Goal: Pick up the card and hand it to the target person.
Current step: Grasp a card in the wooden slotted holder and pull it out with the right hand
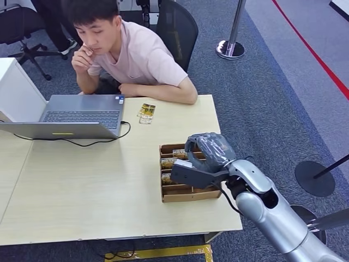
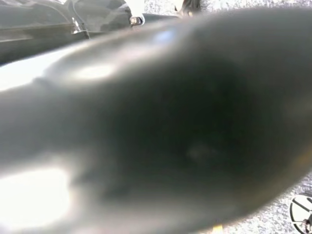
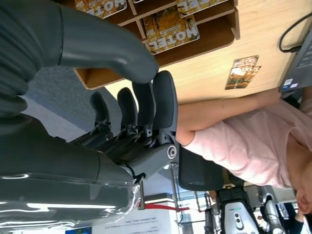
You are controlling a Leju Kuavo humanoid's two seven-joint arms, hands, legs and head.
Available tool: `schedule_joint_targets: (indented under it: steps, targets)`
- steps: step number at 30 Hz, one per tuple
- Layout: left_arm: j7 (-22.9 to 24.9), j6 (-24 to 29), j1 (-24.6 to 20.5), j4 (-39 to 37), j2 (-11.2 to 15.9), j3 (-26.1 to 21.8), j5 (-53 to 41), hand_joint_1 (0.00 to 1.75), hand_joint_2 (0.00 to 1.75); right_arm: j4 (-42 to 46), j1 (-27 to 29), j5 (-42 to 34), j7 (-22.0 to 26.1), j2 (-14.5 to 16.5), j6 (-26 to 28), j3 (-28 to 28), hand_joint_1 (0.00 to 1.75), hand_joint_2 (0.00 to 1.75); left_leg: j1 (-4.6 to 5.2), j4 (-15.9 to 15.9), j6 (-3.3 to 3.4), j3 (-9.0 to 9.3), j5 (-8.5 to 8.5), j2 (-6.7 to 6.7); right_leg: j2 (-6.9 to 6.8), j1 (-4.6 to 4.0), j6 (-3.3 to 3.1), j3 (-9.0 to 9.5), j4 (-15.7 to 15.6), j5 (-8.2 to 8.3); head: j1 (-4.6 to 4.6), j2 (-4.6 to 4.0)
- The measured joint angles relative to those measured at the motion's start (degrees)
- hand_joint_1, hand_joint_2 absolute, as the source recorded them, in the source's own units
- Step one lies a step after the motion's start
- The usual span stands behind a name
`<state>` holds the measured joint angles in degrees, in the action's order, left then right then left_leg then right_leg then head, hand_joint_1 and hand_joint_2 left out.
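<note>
Where the cards (image 1: 169, 162) sit in the slots of a shallow cardboard box (image 1: 181, 194) near the right edge of the tabletop (image 1: 103, 180), the right robot hand (image 1: 202, 160) hovers just over them — fingers (image 3: 145, 105) apart and gently curved, thumb (image 3: 107, 48) extended, grasping nothing. In the right wrist view the cards read "MOTEL" on an autumn-coloured print, one per compartment. Two more cards (image 1: 146, 112) lie loose on the tabletop farther off, overlapping, just in front of the forearm of a person (image 1: 136, 54) in a pink shirt who leans on the far edge. A grey open laptop (image 1: 78, 115) sits to the left of those, its black cable (image 1: 82, 143) trailing across the wood. The left robot hand's state cannot be told — its wrist view is a dark blur.
</note>
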<state>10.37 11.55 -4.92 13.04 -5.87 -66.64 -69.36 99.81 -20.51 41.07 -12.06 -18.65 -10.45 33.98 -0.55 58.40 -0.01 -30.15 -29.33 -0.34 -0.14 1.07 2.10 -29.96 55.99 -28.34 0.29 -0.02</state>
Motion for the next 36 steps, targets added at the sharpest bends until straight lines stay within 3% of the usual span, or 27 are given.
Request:
schedule_joint_targets:
  steps: [5,11,15,19,23,27,36]
  targets:
    - [0.2,0.1,0.0,0.0,0.0,-0.1,0.0,0.0,0.0,-0.6,-0.4,0.9,-0.1,-0.9,0.8,1.6,1.27,1.75,0.01,0.0,0.0,0.0,0.0,0.01,0.01,0.01,0.0,0.0,0.0,0.0,0.01,0.0]
    - [0.2,0.1,0.0,0.0,0.0,-0.3,0.0,0.0,0.0,-1.4,-0.4,1.4,-0.3,-1.7,1.1,3.1,0.93,1.75,0.01,0.0,0.0,0.0,0.0,0.0,0.01,0.01,0.0,0.0,0.0,0.0,0.0,-0.01]
    - [0.2,0.1,0.0,0.0,0.0,-0.3,0.0,0.0,0.0,-1.9,-0.3,1.6,-0.9,-2.4,1.4,4.1,1.0,1.75,0.01,0.0,0.0,0.01,0.0,0.0,0.01,0.01,0.0,0.0,0.0,0.0,-0.01,0.0]
    - [0.2,0.1,0.0,0.0,0.0,-0.3,0.0,0.0,0.0,-2.7,0.0,1.6,-1.7,-3.2,2.0,4.9,0.96,1.75,0.01,0.0,0.0,0.01,0.0,0.0,0.01,0.01,0.0,0.0,0.0,0.0,-0.01,0.0]
    - [0.2,0.1,0.0,0.0,0.0,-0.3,0.1,0.0,0.0,-3.8,0.8,1.7,-2.2,-3.7,3.9,5.2,1.19,1.75,0.01,0.0,0.0,0.01,0.0,0.0,0.01,0.01,0.0,0.0,0.0,0.0,0.0,0.01]
    - [0.2,0.2,0.0,0.0,0.0,-0.4,0.2,0.0,0.0,-4.5,1.7,2.5,-2.6,-3.9,5.3,5.2,0.99,1.75,0.01,0.0,0.0,0.02,0.0,0.01,0.01,0.01,0.0,0.0,0.0,0.0,-0.01,-0.01]
    - [0.1,0.4,0.0,-0.1,-0.1,-0.8,0.4,0.0,0.0,-4.9,4.2,3.7,-3.0,-4.3,6.6,5.2,1.0,1.75,0.01,0.0,0.0,0.02,0.0,0.01,0.01,0.01,0.0,0.0,0.0,0.0,-0.01,-0.01]
